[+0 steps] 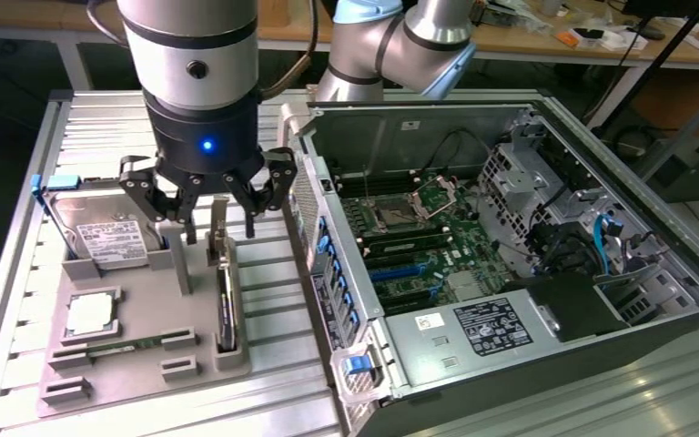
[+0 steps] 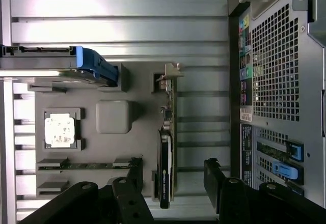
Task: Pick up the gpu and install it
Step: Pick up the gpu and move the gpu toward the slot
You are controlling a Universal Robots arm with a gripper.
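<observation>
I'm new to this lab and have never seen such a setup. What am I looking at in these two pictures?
This is a robot arm with jaws at its tip. One picture comes from a camera off to the side, the other from a camera on the wrist, looking down past the jaws. A grey tray holds a hard drive, a processor chip, a memory stick and the gpu, standing on edge. Beside it lies an open computer case. The jaws are open over the gpu, holding nothing.

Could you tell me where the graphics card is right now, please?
In the exterior view the graphics card stands on edge in the grey tray, between the hard drive and the computer case, under the open gripper.
</observation>
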